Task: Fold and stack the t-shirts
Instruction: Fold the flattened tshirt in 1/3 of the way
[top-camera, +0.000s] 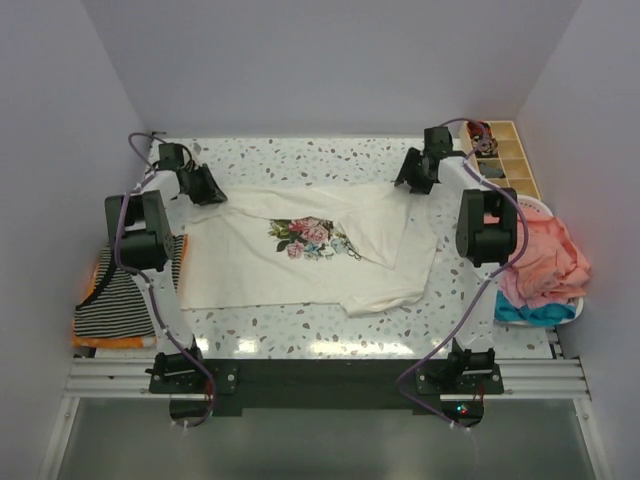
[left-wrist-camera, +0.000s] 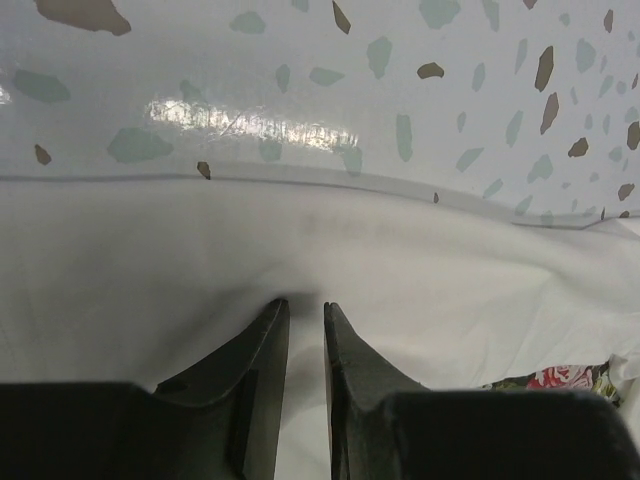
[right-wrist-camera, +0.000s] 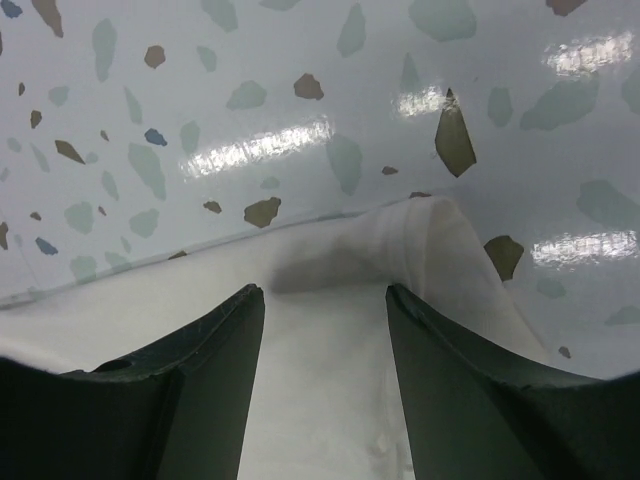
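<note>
The cream t-shirt with a pink-rose print lies spread on the speckled table, a flap of cloth doubled over its right half. My left gripper is at the shirt's far left edge. In the left wrist view its jaws stand almost together, holding nothing, just over the cream t-shirt. My right gripper is at the far right corner. Its jaws stand wide apart over the cream t-shirt's hem corner, with cloth lying flat between them.
A black-and-white striped tee lies on an orange one at the table's left edge. A white basket at the right holds coral-pink and blue tees. A compartmented wooden tray stands at the back right.
</note>
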